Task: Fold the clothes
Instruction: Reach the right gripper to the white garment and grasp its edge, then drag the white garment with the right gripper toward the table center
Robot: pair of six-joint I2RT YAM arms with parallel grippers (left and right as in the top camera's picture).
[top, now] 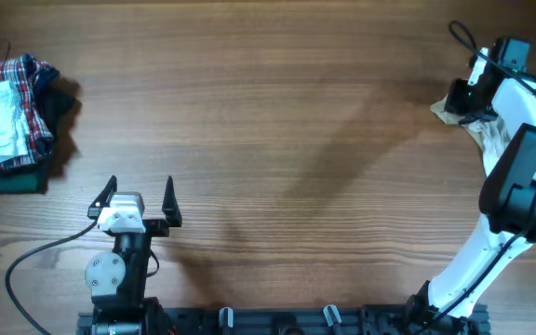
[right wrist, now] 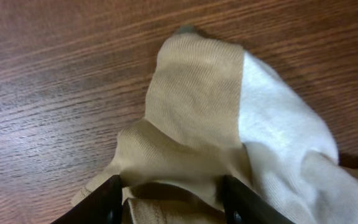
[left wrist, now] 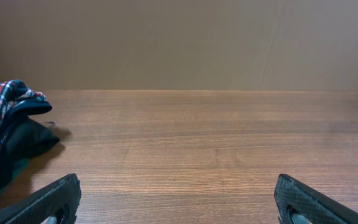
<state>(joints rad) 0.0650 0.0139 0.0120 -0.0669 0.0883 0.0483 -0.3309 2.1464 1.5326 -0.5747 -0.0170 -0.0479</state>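
The clothes (right wrist: 197, 106) are a small garment with a tan ribbed part and a white part, plus a sliver of olive-green trim at its far tip. It lies bunched at the table's far right edge (top: 477, 135), mostly hidden under the right arm in the overhead view. My right gripper (right wrist: 173, 199) is down on it, both fingers (right wrist: 101, 205) still apart, closing on a raised fold of tan fabric between them. My left gripper (top: 140, 194) hovers wide open over bare wood at the front left, far from the garment, holding nothing (left wrist: 179, 205).
A stack of folded clothes (top: 7, 121) sits at the far left edge: a red-and-blue plaid garment with a white piece on top and dark green cloth beneath. In the left wrist view the stack of folded clothes (left wrist: 5, 130) is at the left. A brown wall backs the table.
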